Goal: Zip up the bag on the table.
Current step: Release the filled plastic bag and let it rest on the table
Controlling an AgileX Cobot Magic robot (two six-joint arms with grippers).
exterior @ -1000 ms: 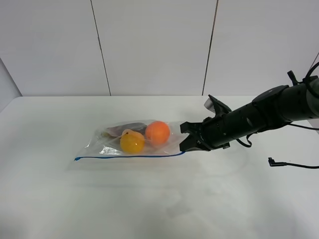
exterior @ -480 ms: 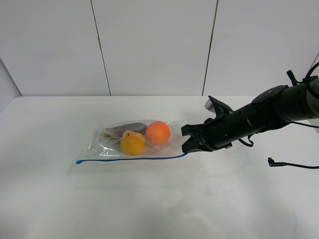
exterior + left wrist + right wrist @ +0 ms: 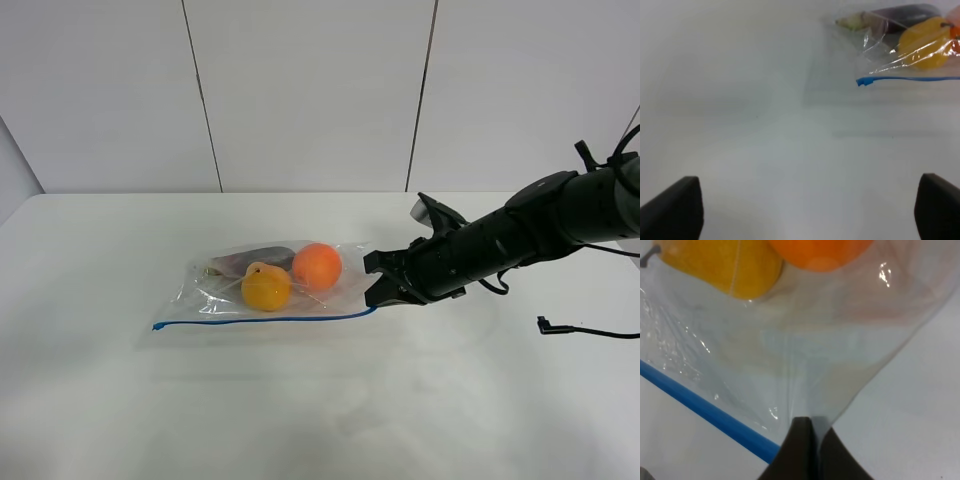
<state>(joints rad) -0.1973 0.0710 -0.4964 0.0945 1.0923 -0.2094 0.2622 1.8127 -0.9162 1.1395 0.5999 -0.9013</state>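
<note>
- The right fingers (image 3: pixel 807 442) are pressed together on a corner of the bag (image 3: pixel 805 355), pinching the clear plastic just beside the end of the blue zipper strip (image 3: pixel 705 407).
- The bag lies flat on the table (image 3: pixel 300 420) and stretches away from those fingertips, with an orange fruit (image 3: pixel 317 266) nearest them and a yellow fruit (image 3: pixel 265 286) farther out.
- The left fingers (image 3: pixel 675 210) are spread wide with only table between them. The bag's far end lies well ahead of them, apart.
</note>
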